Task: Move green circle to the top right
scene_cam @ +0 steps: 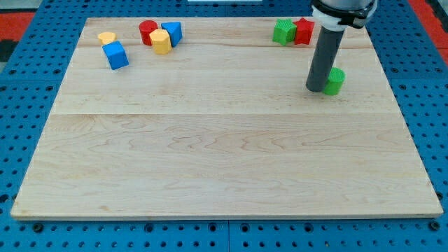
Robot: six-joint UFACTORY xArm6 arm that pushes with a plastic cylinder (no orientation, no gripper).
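Observation:
The green circle [335, 80], a short green cylinder, stands on the wooden board [224, 154] at the view's right, a little below the top edge. My tip [316, 89] rests on the board right against the circle's left side, touching it or nearly so. The dark rod rises from there toward the view's top and hides a sliver of the circle's left edge.
A green block [283, 31] and a red star-like block [304, 31] sit side by side at the top, left of the rod. At the top left are a yellow block [106, 38], a blue cube [116, 55], a red cylinder [147, 31], a yellow cylinder [160, 41] and a blue block [173, 32].

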